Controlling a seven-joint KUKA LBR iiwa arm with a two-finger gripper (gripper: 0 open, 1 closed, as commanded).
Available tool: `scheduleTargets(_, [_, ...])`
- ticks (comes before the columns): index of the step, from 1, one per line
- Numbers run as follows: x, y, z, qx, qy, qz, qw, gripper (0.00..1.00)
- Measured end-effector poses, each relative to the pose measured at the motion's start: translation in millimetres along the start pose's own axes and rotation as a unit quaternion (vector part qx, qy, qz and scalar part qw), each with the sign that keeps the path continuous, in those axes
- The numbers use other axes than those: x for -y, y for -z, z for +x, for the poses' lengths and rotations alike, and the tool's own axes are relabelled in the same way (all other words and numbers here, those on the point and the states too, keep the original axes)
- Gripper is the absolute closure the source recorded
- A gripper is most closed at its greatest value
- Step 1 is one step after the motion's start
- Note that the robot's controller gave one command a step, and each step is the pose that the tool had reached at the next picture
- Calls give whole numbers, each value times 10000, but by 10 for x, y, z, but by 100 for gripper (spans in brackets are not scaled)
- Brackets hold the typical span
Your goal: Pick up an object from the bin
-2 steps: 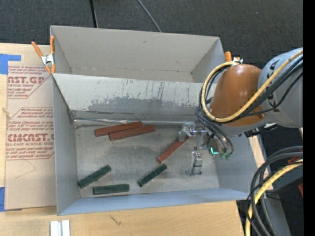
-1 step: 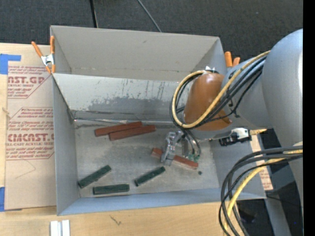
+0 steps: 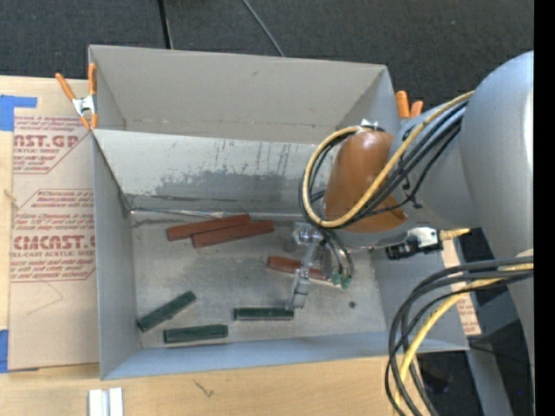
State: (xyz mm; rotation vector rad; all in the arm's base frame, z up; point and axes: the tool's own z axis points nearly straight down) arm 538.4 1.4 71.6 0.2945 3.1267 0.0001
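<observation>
"So, how far along is the pick?"

"Early, I'd judge. The end effector [image 3: 299, 295] is low in the bin [image 3: 113, 232], right against the right end of a short brown bar [image 3: 283, 265] that lies flat on the bin floor. Nothing looks lifted."

"Is it clamped on that bar?"

"I cannot tell whether it is apart or together. What shows of its tip is too small to read. I see nothing held in it."

"What else is close?"

"A dark green bar [image 3: 263, 314] lies just below the short brown bar, with its right end almost under the end effector. Either one could be the target; I can't say which."

"And the rest?"

"Two long brown bars [image 3: 221, 229] lie side by side up and to the left of the short brown bar, toward the back wall. A slanted green bar [image 3: 165, 311] and a level green bar [image 3: 196, 334] lie well to its lower left, near the front wall."

"So what remains?"

"Nearly everything, by my reading: closing on one bar, then raising it clear of the bin. Every bar I can see lies on the floor."
</observation>
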Motion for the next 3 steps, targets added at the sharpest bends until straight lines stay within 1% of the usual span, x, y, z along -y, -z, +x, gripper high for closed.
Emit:
scheduleTargets(1, [0,3,-1,0,0,2,10000,100])
scheduleTargets(2, [0,3,-1,0,0,2,10000,100])
scheduleTargets(3, [-25,1497,90,38,-111,-11,9999,100])
